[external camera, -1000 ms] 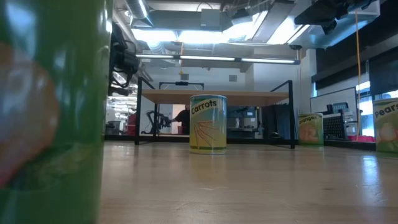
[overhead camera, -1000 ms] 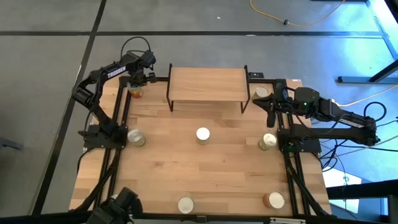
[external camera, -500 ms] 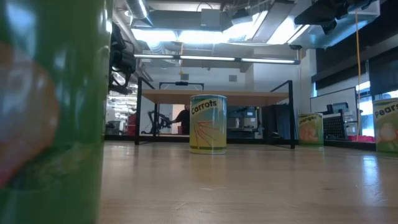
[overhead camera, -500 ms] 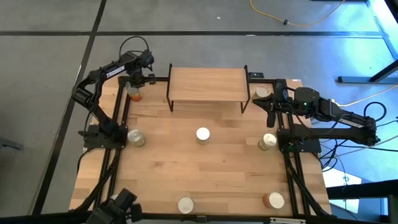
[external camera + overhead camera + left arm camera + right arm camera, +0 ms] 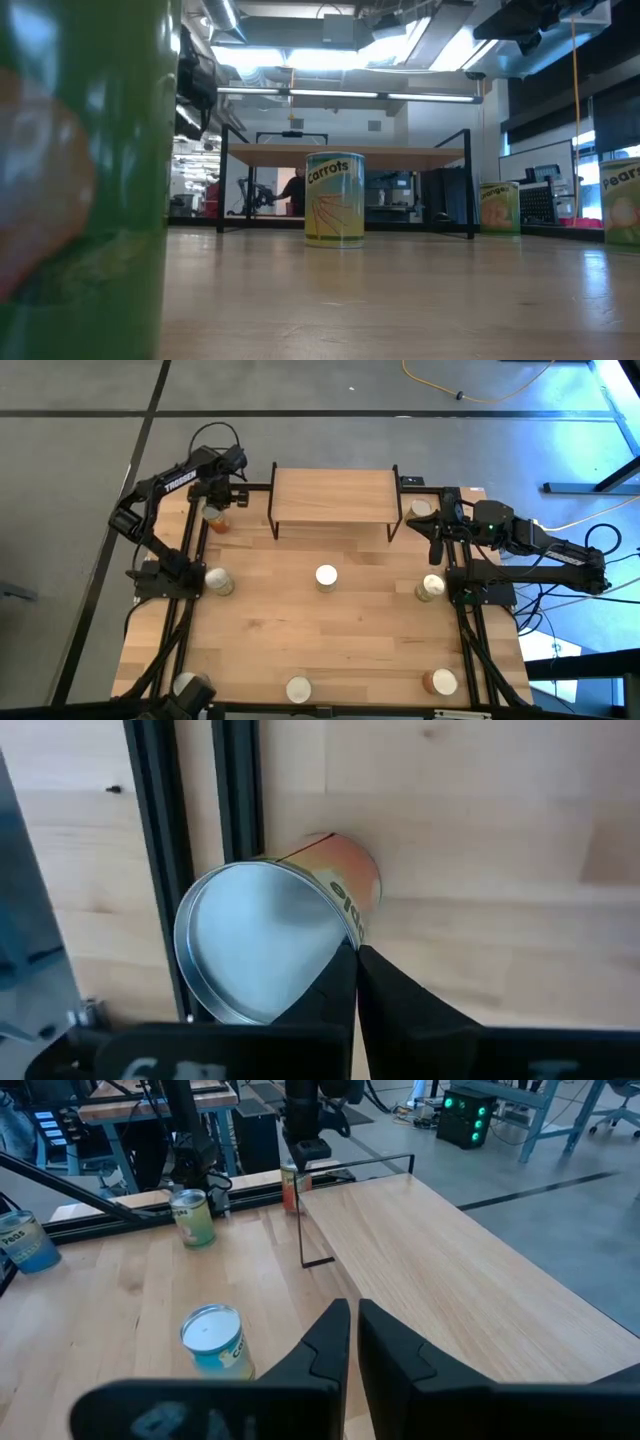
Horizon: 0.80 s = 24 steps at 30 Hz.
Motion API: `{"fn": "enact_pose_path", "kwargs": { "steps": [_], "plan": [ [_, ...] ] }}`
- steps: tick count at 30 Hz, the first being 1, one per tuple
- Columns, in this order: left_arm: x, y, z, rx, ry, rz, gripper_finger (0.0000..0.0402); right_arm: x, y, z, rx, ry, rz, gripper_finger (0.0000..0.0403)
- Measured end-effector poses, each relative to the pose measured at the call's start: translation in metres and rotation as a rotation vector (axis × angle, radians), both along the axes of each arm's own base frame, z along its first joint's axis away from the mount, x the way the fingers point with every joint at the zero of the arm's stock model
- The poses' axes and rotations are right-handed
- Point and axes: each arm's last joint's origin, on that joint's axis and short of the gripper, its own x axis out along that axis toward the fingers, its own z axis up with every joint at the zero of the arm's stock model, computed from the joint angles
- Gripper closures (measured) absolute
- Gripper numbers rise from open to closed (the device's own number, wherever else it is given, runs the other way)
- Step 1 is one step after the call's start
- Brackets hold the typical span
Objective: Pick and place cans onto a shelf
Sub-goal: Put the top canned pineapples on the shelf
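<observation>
Left gripper [image 5: 212, 499] sat just left of the shelf [image 5: 333, 496], at its back-left leg, over an orange can [image 5: 214, 515]. In the left wrist view the fingers [image 5: 345, 990] were pressed together, tips beside the orange can's [image 5: 290, 925] rim; nothing visibly pinched between them (whether they touched the rim could not be told). That can stood upright beside the black rail [image 5: 240, 790] at the tabletop [image 5: 350, 610] edge.

Right gripper [image 5: 436, 530] waited just right of the shelf, fingers [image 5: 330, 1335] nearly together and holding nothing, close to a can [image 5: 421, 508] off the shelf's right end.

Shelf top board was bare (no cans on it). Other cans on the tabletop: one in front of the shelf's middle [image 5: 326, 576], one front-left of the shelf by the left arm's base [image 5: 219, 582], one front-right of it [image 5: 431, 587], three well in front near the tabletop's front edge [image 5: 299, 688] [image 5: 440, 682].

Low view: carrots can [image 5: 334, 199] stood upright before the shelf [image 5: 345, 152]; a green can [image 5: 85, 180] loomed large at the lens.
</observation>
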Motion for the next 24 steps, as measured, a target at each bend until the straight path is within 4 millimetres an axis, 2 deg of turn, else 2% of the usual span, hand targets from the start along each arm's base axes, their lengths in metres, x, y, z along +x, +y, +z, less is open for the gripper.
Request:
{"fn": "enact_pose_path", "kwargs": {
  "steps": [13,17,24],
  "plan": [
    [0.021,-0.015,0.002,-0.007,0.014,-0.238,0.0401,0.0,0.0,0.0,-0.029,0.011,0.01,0.0374],
    [0.028,-0.023,0.003,-0.017,0.02,-0.325,0.0401,0.0,0.001,0.0,-0.047,0.016,0.069,0.0374],
    [0.032,-0.043,0.022,0.038,-0.026,-0.463,0.0401,0.001,0.004,0.0,-0.083,0.023,0.181,0.0374]
  ]
}}
